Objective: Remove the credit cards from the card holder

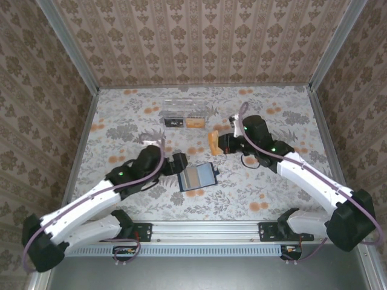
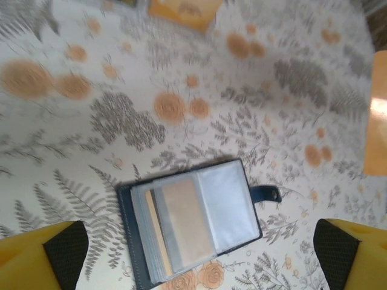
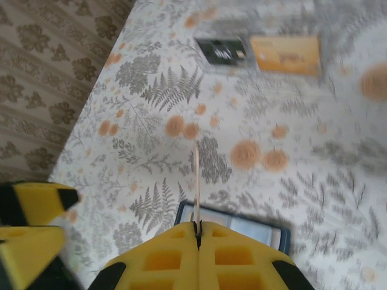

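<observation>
Floral-patterned counter [image 1: 121,139] held open card holder [image 1: 198,177]; farther back, clear box [image 1: 184,106] with black card [image 1: 175,122], orange card [image 1: 195,123] at its near edge.

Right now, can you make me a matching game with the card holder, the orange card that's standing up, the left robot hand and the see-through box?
Things: 1 card holder; 2 upright orange card; 3 left gripper; 4 clear box.
States: A jaws spread wide, holding nothing; B near the table's far edge; C lying open and flat; D pinched by the right gripper, jaws shut.
Pairs: 1-C, 2-D, 3-A, 4-B.
</observation>
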Action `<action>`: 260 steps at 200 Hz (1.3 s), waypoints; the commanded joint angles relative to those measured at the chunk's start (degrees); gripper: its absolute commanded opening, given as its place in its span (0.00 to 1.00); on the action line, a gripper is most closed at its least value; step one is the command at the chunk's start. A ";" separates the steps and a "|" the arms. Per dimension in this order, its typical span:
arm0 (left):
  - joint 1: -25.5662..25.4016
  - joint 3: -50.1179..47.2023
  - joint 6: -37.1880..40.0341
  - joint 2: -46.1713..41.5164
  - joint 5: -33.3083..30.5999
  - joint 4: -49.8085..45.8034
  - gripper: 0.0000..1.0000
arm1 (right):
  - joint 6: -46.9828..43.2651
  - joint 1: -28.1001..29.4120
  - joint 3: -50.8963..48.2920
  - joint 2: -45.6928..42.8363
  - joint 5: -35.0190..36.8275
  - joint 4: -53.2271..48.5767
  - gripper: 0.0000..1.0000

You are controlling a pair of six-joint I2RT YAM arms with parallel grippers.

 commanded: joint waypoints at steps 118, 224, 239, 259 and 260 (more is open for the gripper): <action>5.29 -2.91 4.45 -23.51 -4.74 -17.53 1.00 | -64.48 5.96 41.58 39.68 16.66 -16.58 0.00; 5.90 -1.05 5.84 -25.18 -11.99 -22.30 1.00 | -79.94 4.74 54.43 57.70 22.47 -14.56 0.00; 6.08 -1.26 5.87 -25.15 -12.15 -22.14 1.00 | -80.16 4.15 54.58 58.29 22.27 -14.30 0.00; 6.51 -1.43 6.18 -24.89 -11.99 -21.97 1.00 | -80.08 3.04 53.96 58.18 21.72 -14.01 0.00; 6.56 -1.44 6.19 -24.86 -11.96 -21.92 1.00 | -80.03 3.05 53.92 58.15 21.69 -14.00 0.00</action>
